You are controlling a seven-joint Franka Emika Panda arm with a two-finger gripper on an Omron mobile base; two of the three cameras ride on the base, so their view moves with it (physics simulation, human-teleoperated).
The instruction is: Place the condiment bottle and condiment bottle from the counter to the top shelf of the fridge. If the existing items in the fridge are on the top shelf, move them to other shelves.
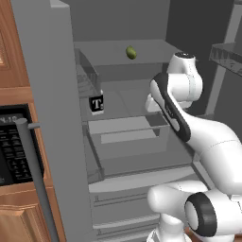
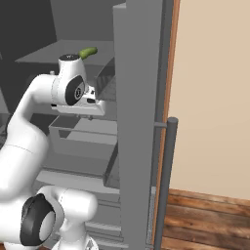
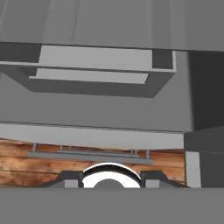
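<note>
- Right now the fridge stands open; its grey door takes the left side of the left base view, w/ the long bar handle at lower left.
- Top shelf sits in the upper centre of that view; olive-green fruit rests on it. Same fruit shows at upper left-centre of the right base view.
- Black box w/ white "T" is centre-left in the left base view, at the left edge of the fridge interior, below the top shelf level. Exact support: can't tell.
- Translucent drawer is mid-frame, under the box level; lower shelves below it.
- White arm rises from lower right of the left base view, its wrist reaching into the fridge just under the top shelf, right of centre.
- Claw: fingertips hidden behind the wrist in both base views, and the hand view gives only dark stubs at the bottom edge. Open or closed: can't tell. Nothing seen held.
- Hand view looks at the grey drawer at upper centre, wood floor strip at lower left.
- Black microwave sits at the far left edge.
</note>
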